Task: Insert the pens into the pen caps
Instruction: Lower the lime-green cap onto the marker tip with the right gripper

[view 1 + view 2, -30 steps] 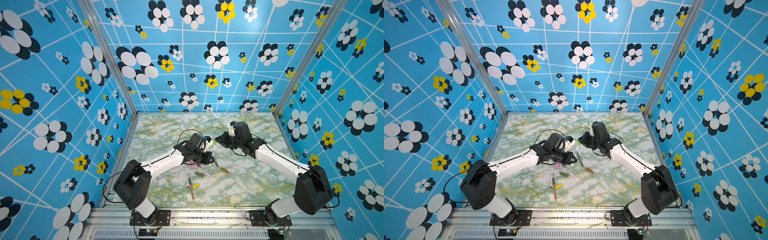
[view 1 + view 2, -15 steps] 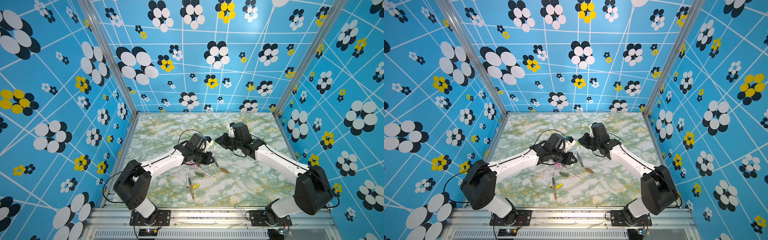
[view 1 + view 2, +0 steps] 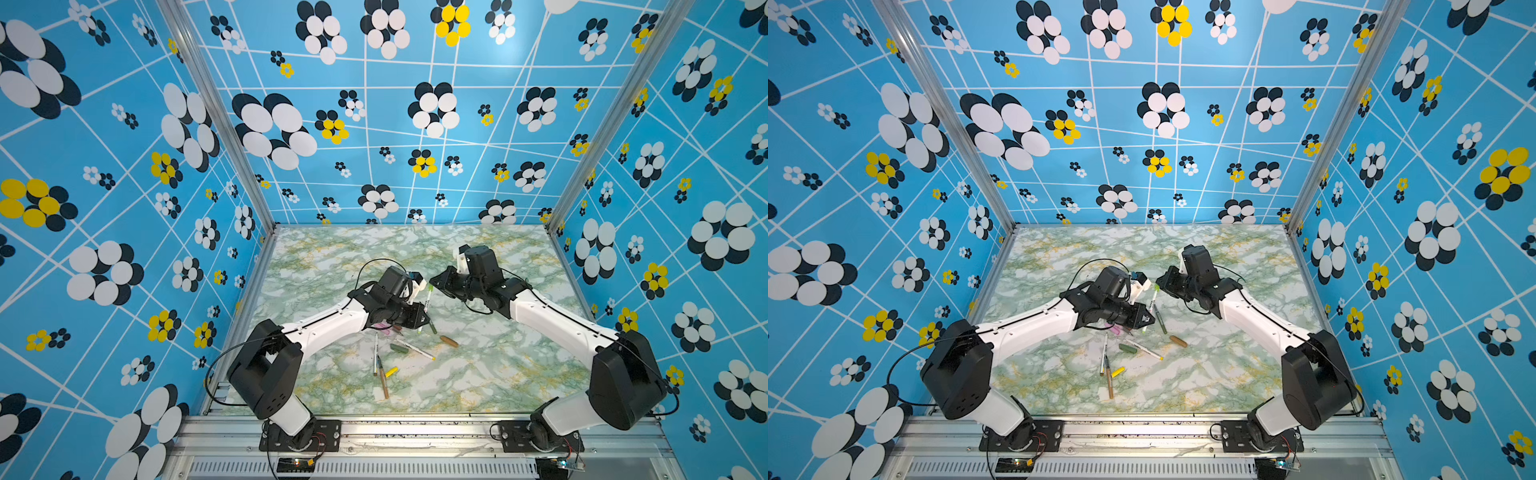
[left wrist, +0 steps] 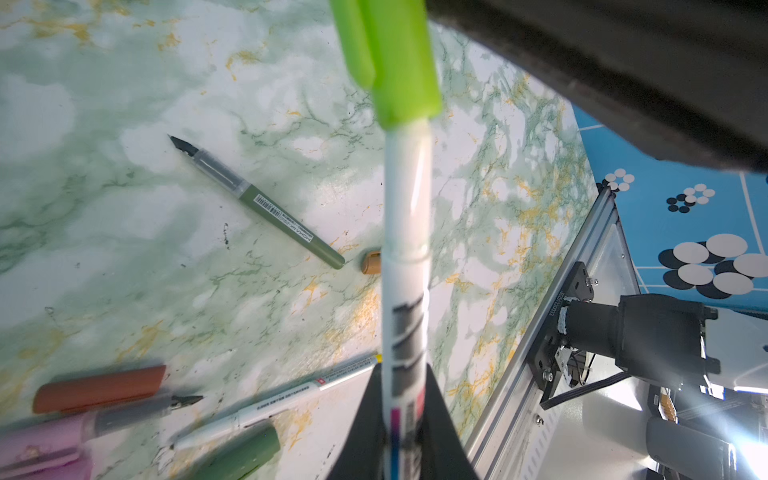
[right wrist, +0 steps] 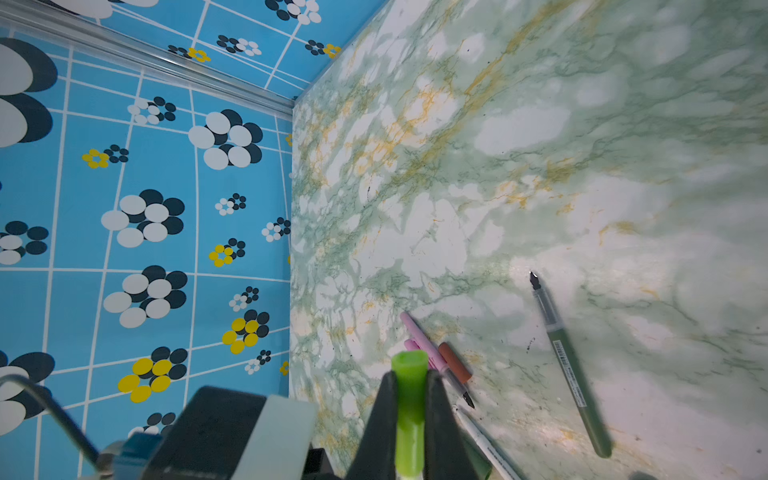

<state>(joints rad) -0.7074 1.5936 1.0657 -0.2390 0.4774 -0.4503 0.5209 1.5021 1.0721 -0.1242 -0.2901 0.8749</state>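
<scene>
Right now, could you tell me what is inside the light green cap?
The white pen, held by the left gripper, enters the light green cap in the right gripper; its tip is covered.

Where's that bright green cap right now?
In both top views the light green cap hangs centrally above the loose pens, pinched in the right jaws, on the white pen the left jaws hold.

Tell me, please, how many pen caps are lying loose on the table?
5: tan cap, dark green cap and yellow cap in the open; brown cap and pink cap beside the left claw. More may be hidden under it.
</scene>
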